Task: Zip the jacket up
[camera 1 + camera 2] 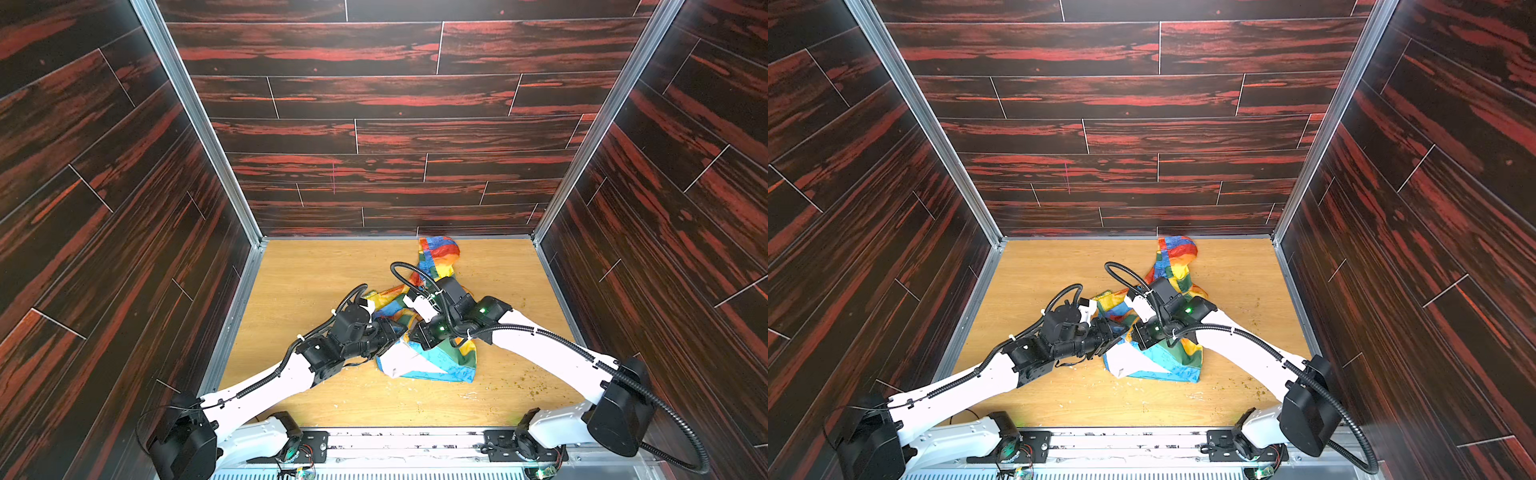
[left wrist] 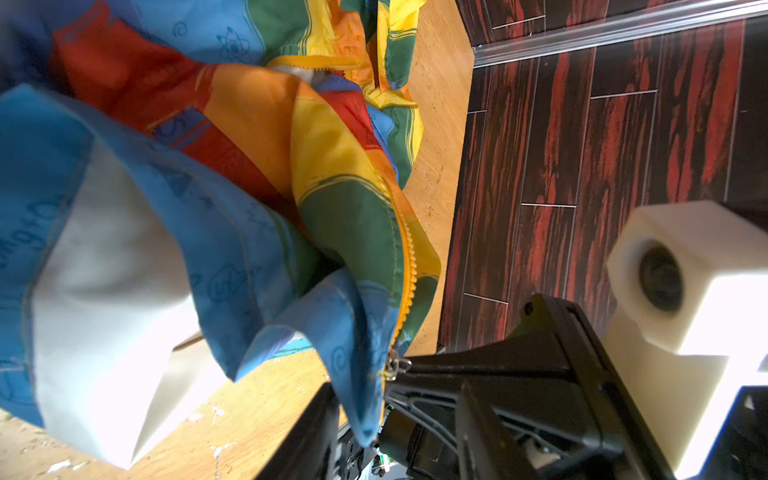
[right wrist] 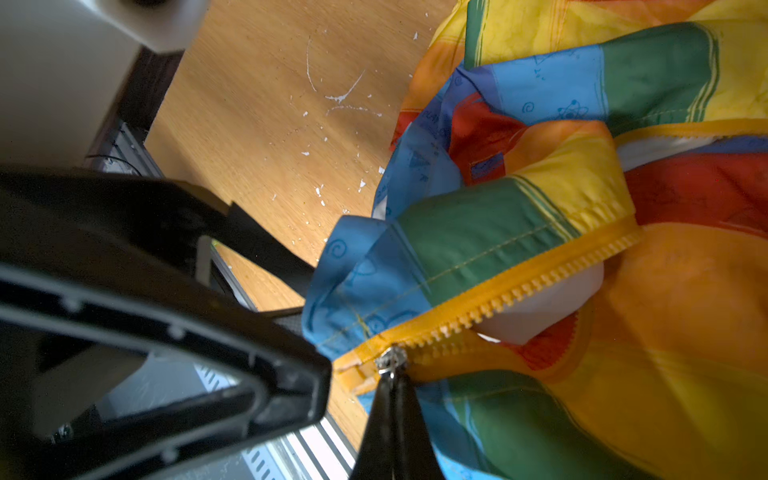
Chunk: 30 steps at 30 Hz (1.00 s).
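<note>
Zipping step: jacket (image 1: pixel 436 365) crumpled on the table (image 1: pixel 311 282), zipper pull (image 3: pixel 390 362) pinched in the clenched right gripper (image 3: pixel 392 382); left gripper (image 3: pixel 320 326) just beside the pull, jaws parted around the blue hem (image 3: pixel 353 274), which likely wants clamping taut before the pull is drawn along the teeth (image 3: pixel 519 291).

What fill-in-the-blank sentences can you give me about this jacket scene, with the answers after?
The jacket lies on a ___ table.
Its zipper teeth are ___ in colour.
The right end effector pinches the metal pull of the ___.
The left end effector has its jaws ___.
Missing words: wooden; yellow; zipper; open.
</note>
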Each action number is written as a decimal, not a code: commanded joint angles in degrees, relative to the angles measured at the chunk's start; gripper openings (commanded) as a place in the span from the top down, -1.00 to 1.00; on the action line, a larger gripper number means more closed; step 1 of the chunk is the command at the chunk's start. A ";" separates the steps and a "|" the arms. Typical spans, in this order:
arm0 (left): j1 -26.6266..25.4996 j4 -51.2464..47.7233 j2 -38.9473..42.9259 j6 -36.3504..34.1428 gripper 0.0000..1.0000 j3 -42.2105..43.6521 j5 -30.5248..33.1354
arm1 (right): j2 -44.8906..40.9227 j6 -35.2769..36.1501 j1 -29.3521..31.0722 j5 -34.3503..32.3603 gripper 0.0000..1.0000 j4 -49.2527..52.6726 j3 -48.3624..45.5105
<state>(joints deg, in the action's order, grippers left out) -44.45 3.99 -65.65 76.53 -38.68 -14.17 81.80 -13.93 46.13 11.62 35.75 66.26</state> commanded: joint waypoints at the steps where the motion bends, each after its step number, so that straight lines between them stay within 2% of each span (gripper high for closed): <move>1: -0.29 2.56 0.61 2.40 0.03 1.83 0.41 | 1.76 -0.71 0.28 1.29 1.00 -1.19 0.34; 12: -0.28 10.45 -1.76 5.46 0.28 4.40 2.17 | 2.22 -1.09 0.28 2.50 1.00 -1.82 0.01; 15: -0.28 10.81 -1.65 5.60 0.47 4.64 2.91 | 2.31 -1.01 0.32 2.53 1.00 -1.87 -0.03; 17: -0.29 11.13 -1.46 5.93 0.78 5.09 3.34 | 2.40 -1.09 0.28 2.35 1.00 -1.82 -0.08; 19: -0.28 10.62 -1.24 5.86 1.00 5.35 3.21 | 2.56 -0.91 0.28 1.56 1.00 -1.45 0.10; 24: -0.27 5.42 0.70 3.64 1.00 5.39 2.95 | 3.36 -0.13 0.04 -1.98 1.00 -0.18 1.17; 30: -0.20 -4.04 4.99 -0.45 1.00 4.29 3.08 | 4.02 0.17 -2.94 -5.63 1.00 0.81 1.93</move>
<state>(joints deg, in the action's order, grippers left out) -44.69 6.63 -63.88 78.74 -33.85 -11.88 84.27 -14.39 45.28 10.87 34.57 66.70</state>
